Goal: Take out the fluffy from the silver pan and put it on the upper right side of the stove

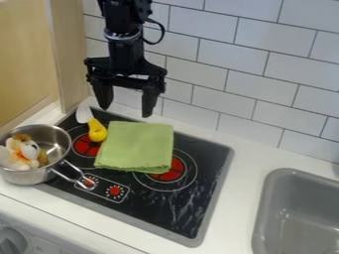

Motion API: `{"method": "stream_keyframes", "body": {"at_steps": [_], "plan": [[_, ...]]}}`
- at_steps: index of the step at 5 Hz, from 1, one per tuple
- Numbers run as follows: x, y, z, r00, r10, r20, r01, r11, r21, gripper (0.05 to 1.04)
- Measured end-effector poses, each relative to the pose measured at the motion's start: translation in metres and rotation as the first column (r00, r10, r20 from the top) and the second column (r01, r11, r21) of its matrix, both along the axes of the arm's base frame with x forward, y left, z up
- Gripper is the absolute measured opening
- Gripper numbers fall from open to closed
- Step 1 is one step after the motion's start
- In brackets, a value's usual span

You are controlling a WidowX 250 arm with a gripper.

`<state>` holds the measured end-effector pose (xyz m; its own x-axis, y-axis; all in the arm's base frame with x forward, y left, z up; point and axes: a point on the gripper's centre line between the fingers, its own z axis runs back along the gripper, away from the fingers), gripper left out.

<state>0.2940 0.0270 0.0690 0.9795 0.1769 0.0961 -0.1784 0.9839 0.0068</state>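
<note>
White tiles [200,21] back the desk [240,161]. Below the spread, empty end effector [126,111], toward the desk's front-left corner, the plush toy [28,151] sits in the saucepan [29,178].

The stove [189,213] is looked down on at a slant from above the front of the counter [245,154], with the view faced toward the tiled wall [271,64]. The stove is framed from fairly near, its edges set aslant, and the sink [291,208] is cut off at the right and bottom.
</note>
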Motion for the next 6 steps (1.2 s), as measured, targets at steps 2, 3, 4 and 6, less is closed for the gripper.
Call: {"method": "stream_keyframes", "body": {"at_steps": [2,3,4,6], "plan": [[-0.017,0.004,-0.008,0.997,0.012,-0.070,-0.012,1.000,-0.006,0.998],[-0.028,0.022,0.016,0.997,0.079,0.004,-0.079,0.997,0.000,0.998],[-0.042,0.037,0.024,0.992,0.122,0.015,-0.122,0.992,0.019,0.998],[-0.060,0.078,0.026,0.974,0.222,0.044,-0.224,0.973,0.048,0.998]]}}
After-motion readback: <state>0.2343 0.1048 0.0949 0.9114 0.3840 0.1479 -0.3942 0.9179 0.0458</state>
